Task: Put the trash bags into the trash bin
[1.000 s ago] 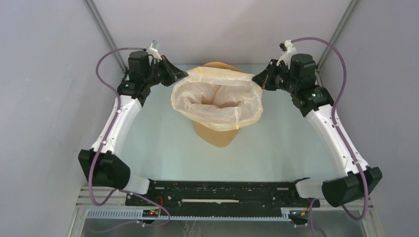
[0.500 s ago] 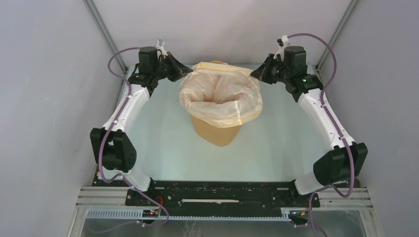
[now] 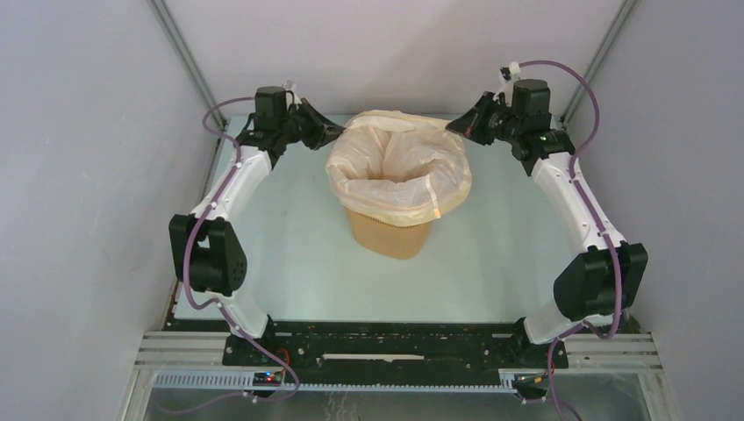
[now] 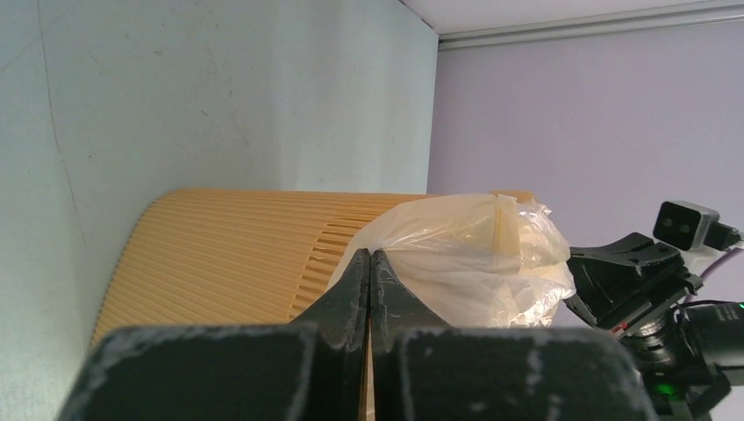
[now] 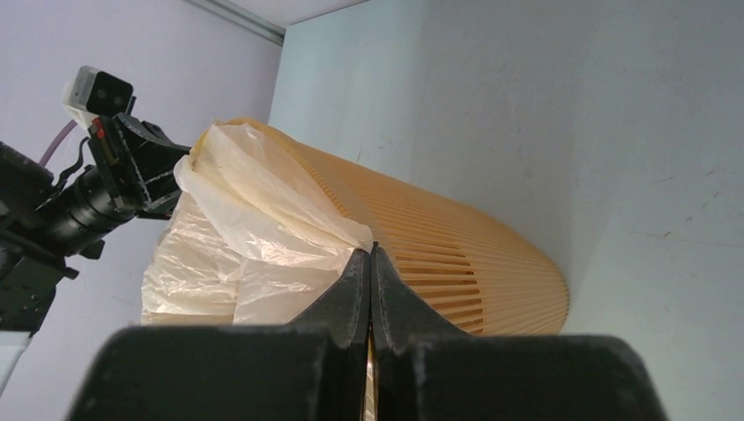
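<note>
An orange-yellow trash bin (image 3: 387, 235) stands mid-table with a cream translucent trash bag (image 3: 399, 167) lining its mouth, the film draped outward over the rim. My left gripper (image 3: 337, 132) is shut, pinching the bag's edge at the bin's left side. My right gripper (image 3: 451, 128) is shut on the bag's edge at the right side. In the left wrist view the closed tips (image 4: 369, 255) meet the film (image 4: 465, 254) beside the ribbed bin wall (image 4: 219, 246). The right wrist view shows the film (image 5: 263, 219) drawn to a point at the closed tips (image 5: 369, 251), against the bin (image 5: 465, 246).
The pale green tabletop (image 3: 289, 254) is boxed in by grey walls on the left, right and back. Both arm bases sit on the black rail (image 3: 395, 338) at the near edge. Each gripper is well away from the back wall corners.
Both grippers have moved back and lower beside the bin, drawing the bag's rim down over the bin's mouth. The arms' elbows have folded in toward the bases.
</note>
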Robot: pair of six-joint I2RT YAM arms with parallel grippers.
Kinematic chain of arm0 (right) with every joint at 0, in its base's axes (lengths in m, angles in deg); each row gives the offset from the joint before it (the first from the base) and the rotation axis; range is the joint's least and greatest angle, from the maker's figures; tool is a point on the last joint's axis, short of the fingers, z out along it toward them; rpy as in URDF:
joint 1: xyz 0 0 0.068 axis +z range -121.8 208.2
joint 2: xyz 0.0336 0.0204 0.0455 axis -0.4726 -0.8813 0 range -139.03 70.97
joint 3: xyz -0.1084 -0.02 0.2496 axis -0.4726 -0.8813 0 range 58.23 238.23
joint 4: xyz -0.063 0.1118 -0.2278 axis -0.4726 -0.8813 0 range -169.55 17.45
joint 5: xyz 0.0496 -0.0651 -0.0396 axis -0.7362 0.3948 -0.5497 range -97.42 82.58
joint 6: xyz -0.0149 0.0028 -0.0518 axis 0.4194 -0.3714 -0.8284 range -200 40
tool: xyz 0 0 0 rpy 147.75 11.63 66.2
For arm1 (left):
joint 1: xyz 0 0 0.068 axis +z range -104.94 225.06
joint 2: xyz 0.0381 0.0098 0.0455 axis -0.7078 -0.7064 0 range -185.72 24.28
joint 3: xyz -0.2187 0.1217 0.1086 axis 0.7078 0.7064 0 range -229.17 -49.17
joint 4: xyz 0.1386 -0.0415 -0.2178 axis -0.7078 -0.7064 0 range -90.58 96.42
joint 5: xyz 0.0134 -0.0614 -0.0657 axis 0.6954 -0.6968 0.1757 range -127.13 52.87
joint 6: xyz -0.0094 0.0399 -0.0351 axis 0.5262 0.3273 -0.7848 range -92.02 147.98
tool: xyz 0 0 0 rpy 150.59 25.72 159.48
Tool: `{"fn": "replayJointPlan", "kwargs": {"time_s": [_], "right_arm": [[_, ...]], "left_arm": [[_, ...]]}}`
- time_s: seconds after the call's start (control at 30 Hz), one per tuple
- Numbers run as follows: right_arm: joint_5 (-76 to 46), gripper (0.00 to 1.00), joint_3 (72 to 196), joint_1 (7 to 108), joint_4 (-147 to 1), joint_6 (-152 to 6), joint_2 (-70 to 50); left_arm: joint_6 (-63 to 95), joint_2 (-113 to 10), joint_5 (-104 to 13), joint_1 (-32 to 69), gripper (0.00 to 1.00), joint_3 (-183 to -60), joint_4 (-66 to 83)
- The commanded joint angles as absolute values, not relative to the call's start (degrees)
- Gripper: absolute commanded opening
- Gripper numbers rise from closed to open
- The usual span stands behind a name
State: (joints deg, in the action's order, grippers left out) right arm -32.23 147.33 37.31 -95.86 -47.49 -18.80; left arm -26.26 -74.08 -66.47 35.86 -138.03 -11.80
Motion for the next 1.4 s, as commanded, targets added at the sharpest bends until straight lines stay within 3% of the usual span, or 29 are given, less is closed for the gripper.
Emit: {"fn": "replayJointPlan", "kwargs": {"time_s": [0.0, 0.27, 0.47, 0.53, 0.67, 0.9, 1.17, 1.37], "right_arm": [[-34.0, 0.02, 142.3, 35.3, -101.0, -48.1, -18.6], [-42.2, 0.18, 140.4, 27.9, -105.2, -47.2, -16.4], [-49.4, 0.00, 138.9, 27.5, -96.7, -41.0, -15.8], [-50.8, 0.10, 139.5, 27.7, -95.4, -40.7, -15.7], [-49.5, 0.42, 140.1, 25.8, -95.9, -42.3, -13.2], [-52.8, 0.67, 140.1, 25.9, -87.0, -41.0, -13.2], [-53.3, 0.73, 144.3, 30.5, -82.1, -40.6, -19.2], [-55.4, 0.65, 142.5, 30.8, -79.7, -36.9, -19.9]], "left_arm": [[-27.9, -72.9, -67.8, 36.5, 0.00, -135.5, -12.5], [-29.4, -72.0, -72.4, 36.3, 0.00, -132.7, -13.6], [-29.0, -71.2, -73.0, 36.1, 0.00, -131.8, -14.0], [-28.7, -71.4, -73.5, 36.1, 0.00, -132.6, -14.2], [-29.0, -71.4, -74.0, 36.0, 0.00, -134.9, -14.3], [-27.2, -70.0, -73.2, 34.8, 0.01, -141.3, -7.5], [-28.1, -71.1, -71.5, 34.4, 0.00, -142.0, -6.8], [-29.6, -72.4, -69.8, 34.3, 0.00, -141.8, -7.0]]}}
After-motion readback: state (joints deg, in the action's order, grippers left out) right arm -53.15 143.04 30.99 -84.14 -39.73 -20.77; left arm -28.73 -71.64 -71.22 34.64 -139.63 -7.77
